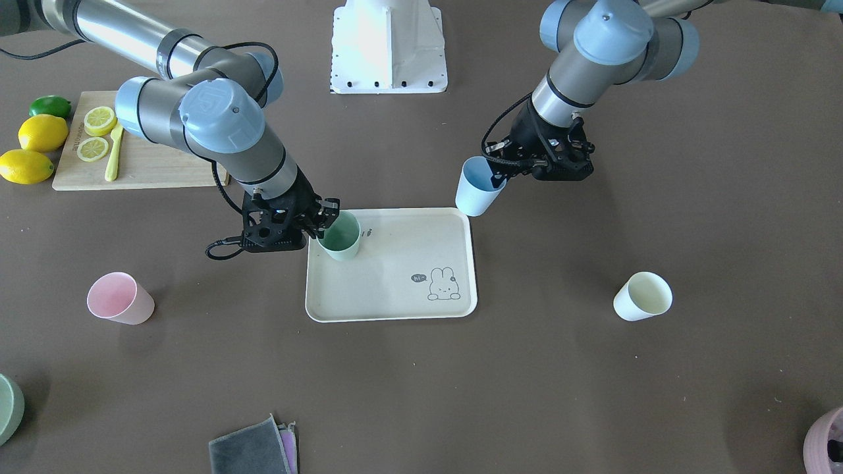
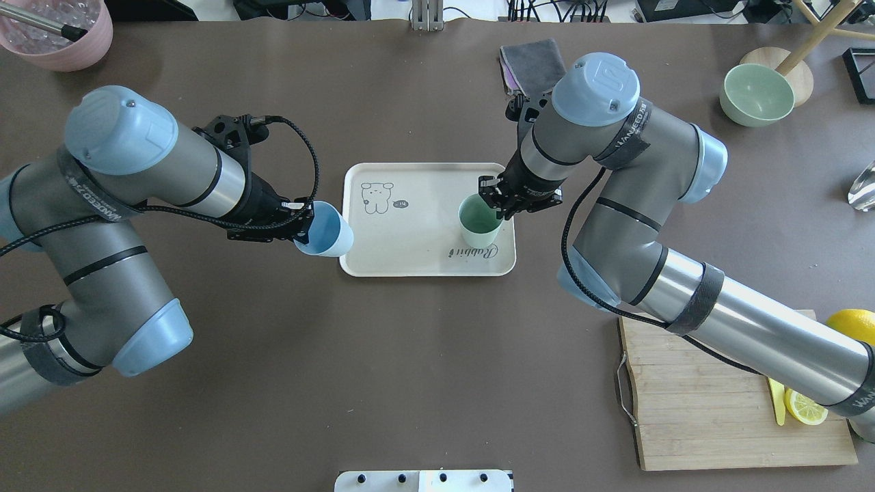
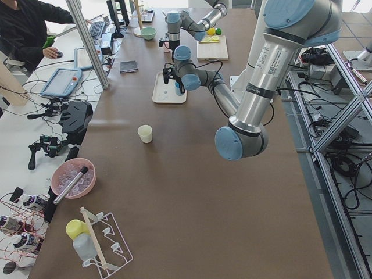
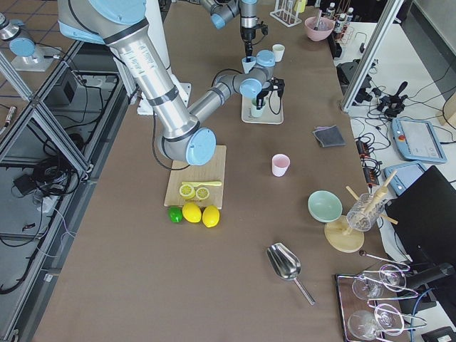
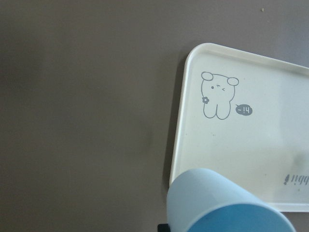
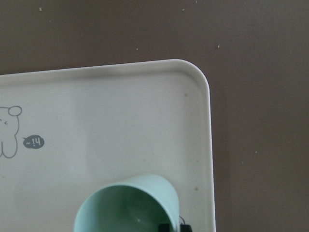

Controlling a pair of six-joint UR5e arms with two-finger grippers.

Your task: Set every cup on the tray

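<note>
a pale tray [image 5: 179, 145] with a round corner and a raised rim is seen. a bunny drawing [image 5: 217, 94] is printed near the tray's left rim, and a small dark bubble [image 5: 244, 110] is drawn just right of it. some letters [image 5: 295, 179] are cut off lower down on the tray. a tipped light blue cup [image 5: 217, 203] is seen over the tray's lower left part. brown table [image 5: 82, 116] is seen left of the tray.

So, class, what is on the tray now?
Only the mint green cup, being let go by the right gripper. Whether its base touches the tray is hidden. The light blue cup hangs at its edge.
</note>
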